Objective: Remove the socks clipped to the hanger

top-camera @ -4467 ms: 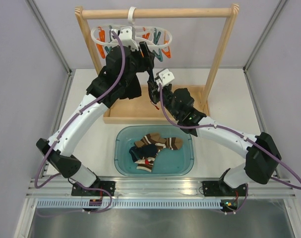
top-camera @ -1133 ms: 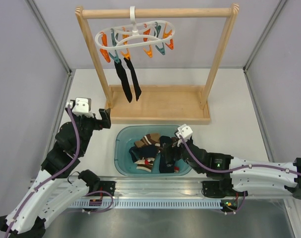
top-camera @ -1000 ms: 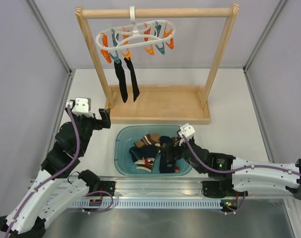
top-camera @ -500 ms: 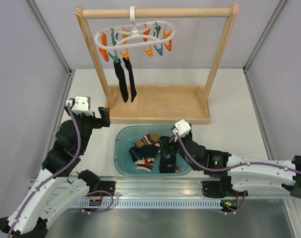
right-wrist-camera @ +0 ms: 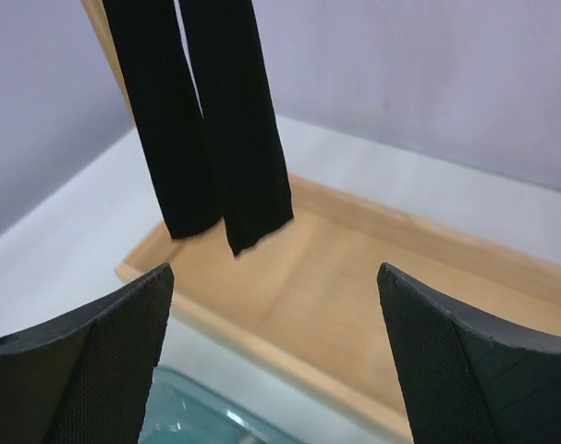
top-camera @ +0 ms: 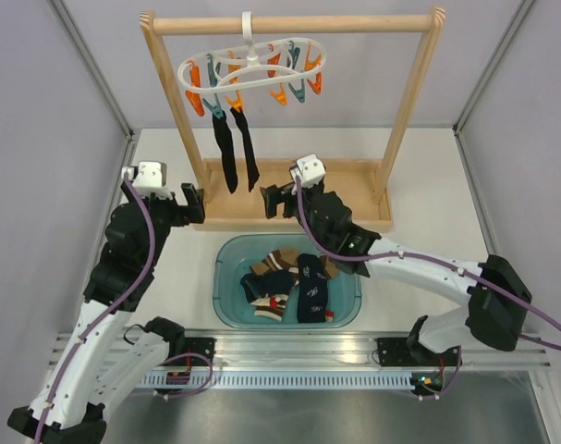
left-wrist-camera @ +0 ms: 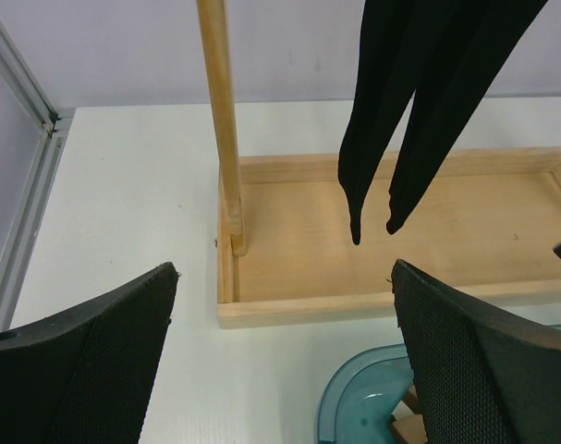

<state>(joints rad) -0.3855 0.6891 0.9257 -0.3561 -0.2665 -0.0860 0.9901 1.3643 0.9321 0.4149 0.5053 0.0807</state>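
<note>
We see plain black fabric socks, a white plastic ring hanger, orange and teal pegs, brown-striped socks.

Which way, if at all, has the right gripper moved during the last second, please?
Yes. The right gripper has left the teal basin and moved up the view to the wooden tray.
</note>
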